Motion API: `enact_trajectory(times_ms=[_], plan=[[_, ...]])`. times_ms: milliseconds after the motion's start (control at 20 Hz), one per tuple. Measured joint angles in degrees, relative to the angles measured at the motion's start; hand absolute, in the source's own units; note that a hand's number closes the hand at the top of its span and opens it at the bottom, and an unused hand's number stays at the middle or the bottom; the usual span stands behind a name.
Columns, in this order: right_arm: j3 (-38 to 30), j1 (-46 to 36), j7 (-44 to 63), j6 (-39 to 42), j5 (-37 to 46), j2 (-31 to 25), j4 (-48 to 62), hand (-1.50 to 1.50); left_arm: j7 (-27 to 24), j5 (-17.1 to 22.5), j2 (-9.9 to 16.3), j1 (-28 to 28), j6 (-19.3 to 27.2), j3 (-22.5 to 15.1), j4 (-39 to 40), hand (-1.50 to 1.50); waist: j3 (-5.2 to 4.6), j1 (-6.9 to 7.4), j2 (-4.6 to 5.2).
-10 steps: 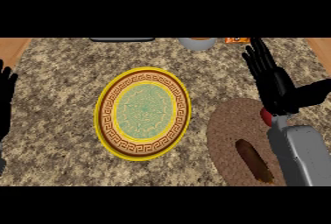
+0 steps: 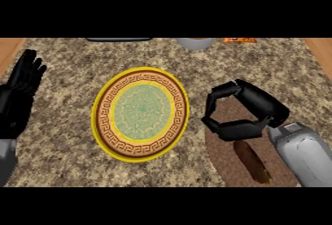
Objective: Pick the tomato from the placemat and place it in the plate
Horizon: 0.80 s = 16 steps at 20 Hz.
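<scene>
The right hand (image 2: 243, 112) hangs over the brown placemat (image 2: 224, 160) beside the plate (image 2: 103, 132), fingers curled; the tomato is out of sight, perhaps inside them. The plate holds nothing. The left hand (image 2: 19, 96) rests open at the tabletop's (image 2: 71, 57) edge.

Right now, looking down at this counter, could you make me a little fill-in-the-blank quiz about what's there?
1. The plate has a rim coloured ____.
2. The hand with straight, upright fingers by the view's edge is the robot's ____ hand.
3. The right hand, fingers curled, is above the brown ____, right of the plate.
4. The middle of the plate holds ____ food.

Missing words: yellow; left; placemat; no
</scene>
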Motion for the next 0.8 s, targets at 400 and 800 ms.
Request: enact_trajectory(times_ms=[400,800], plan=[[-0.5,18.2,-25.2,-2.2,3.0,-1.1,7.1,-1.5,0.0,-1.5,-1.8,-2.1,-2.8,-2.6,-0.2,0.0,0.36,0.3,0.91],[-10.4,17.0,-31.0,1.5,0.4,-7.5,6.3,-1.5,0.2,-3.2,-3.9,-3.9,-5.6,-1.4,2.4,0.0,0.27,0.85,0.82]])
